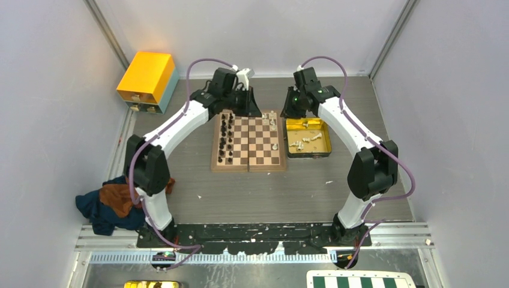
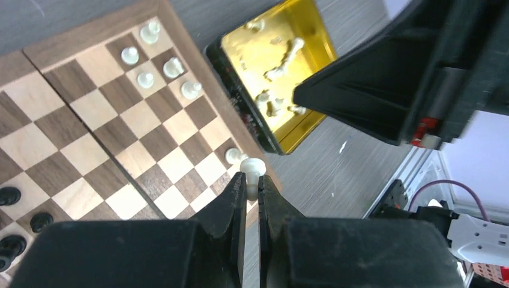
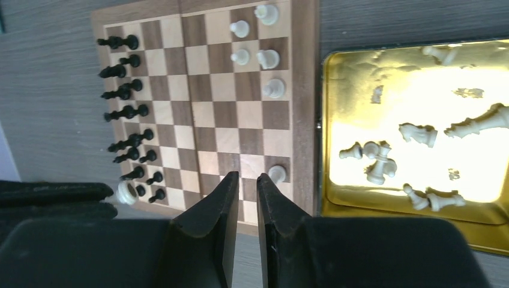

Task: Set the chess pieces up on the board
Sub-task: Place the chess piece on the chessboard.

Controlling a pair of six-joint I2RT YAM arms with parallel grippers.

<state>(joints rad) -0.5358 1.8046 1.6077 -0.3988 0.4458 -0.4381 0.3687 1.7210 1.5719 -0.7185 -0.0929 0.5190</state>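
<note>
- Left gripper (image 2: 252, 185): jaws clamped on a white piece (image 2: 252, 165), held above the board (image 1: 249, 144) near its top edge in the top view. Can't tell which square.
- Right gripper (image 3: 246, 180): jaws a sliver apart, empty, over the board edge next to the tray (image 3: 414, 66).
- Black pieces (image 3: 123, 111) fill two columns at the left. A few whites (image 3: 268, 58) stand at the right, the rest lie in the tray.
- Step, as I read it: placing white. Next move: lower onto a free right-side square, keep it upright and clear of neighbours, then release.
</note>
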